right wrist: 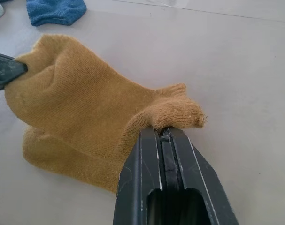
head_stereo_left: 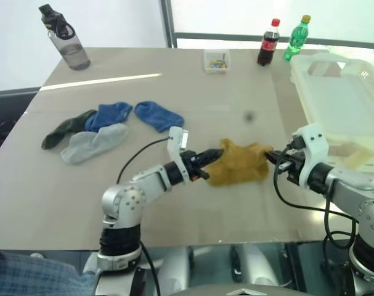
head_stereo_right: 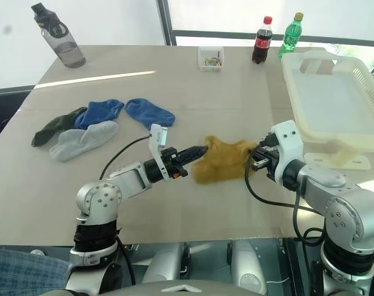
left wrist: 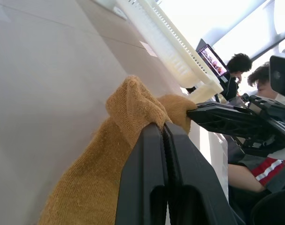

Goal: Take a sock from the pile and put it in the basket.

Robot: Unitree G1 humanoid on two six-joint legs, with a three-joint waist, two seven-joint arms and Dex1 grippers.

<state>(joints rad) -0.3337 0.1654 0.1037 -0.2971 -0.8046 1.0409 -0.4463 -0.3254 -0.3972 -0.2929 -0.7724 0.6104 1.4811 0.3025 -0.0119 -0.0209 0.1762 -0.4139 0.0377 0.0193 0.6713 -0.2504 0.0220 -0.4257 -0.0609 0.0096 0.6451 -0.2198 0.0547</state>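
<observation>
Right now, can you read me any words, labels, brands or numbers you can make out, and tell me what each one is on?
No text can be read.
Cola bottle: red label, lettering too small to read.
Green bottle: label too small to read.
Grey bottle: no print visible.
Small clear box: no label visible.
Laptop screen: content too blurred to read.
Basket and mustard sock: no markings.

A mustard-yellow sock (right wrist: 81, 126) of fuzzy ribbed knit lies on a smooth, matt beige table (head_stereo_left: 174, 203). Nearby, the basket (head_stereo_right: 334, 98) is translucent white plastic with slotted sides, and 2 drink bottles (head_stereo_left: 268, 43) show glossy plastic.
</observation>
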